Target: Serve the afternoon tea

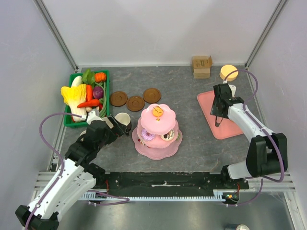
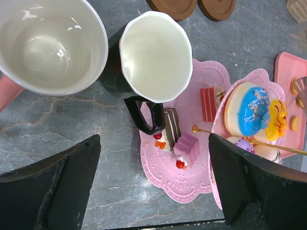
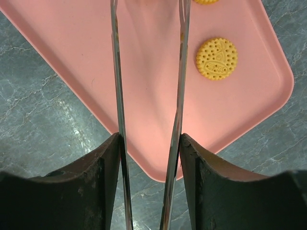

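Afternoon tea's pink tiered stand [image 1: 158, 129] sat in the middle of a grey, marbled surface [image 1: 192, 86], boxed in by white walls and slanted metal posts. Three brown saucers [image 1: 135, 102] lay in a row behind it, toward the left. A pink mug [image 2: 53, 45] and a dark mug [image 2: 156, 55] stood side by side at its left, the dark one's black handle at the stand's bottom rim. My left tool [image 2: 153, 158] hovered above those mugs, its fingers spread wide with nothing between them.

A green crate [image 1: 107, 79] of toy vegetables [image 1: 86, 96] stood at the far left. Two cardboard boxes [image 1: 201, 67] and a yellow round disc [image 1: 229, 72] were at the back right.

The stand's lowest tier held cake bits [image 2: 186, 145] topped with red. The tier above carried a round sweet iced blue [image 2: 249, 112] beside one iced yellow [image 2: 277, 117].

To the right, apart from the stand, lay a pink tray [image 3: 144, 48] with a yellow round biscuit [image 3: 216, 58] on it. My right tool [image 3: 148, 143] was pressed onto metal tongs [image 3: 117, 96], whose two blades reached out over the tray.
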